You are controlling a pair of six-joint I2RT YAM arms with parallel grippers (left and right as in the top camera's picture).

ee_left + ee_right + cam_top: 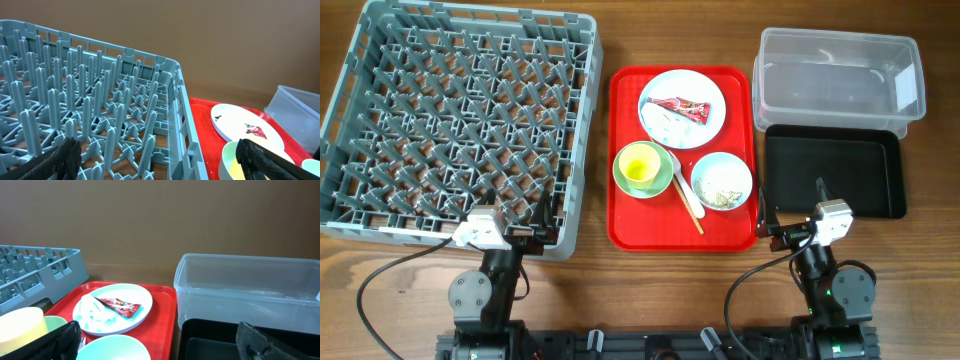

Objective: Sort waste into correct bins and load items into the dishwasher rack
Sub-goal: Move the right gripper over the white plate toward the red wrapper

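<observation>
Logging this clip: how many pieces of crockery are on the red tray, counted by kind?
Plates: 1, the pale blue plate
Bowls: 2, the pale green bowl and the pale blue bowl
Cups: 1, the yellow cup, sitting inside the pale green bowl
Total: 4, all on the red tray

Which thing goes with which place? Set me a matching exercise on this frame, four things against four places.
Things:
1. red foil wrapper
2. yellow cup
3. food crumbs
4. clear tub

Places:
A. inside the green bowl
B. on the pale blue plate
C. just beyond the black tray, away from the arms
D. in the pale blue bowl

Pairs: 1-B, 2-A, 3-D, 4-C
</observation>
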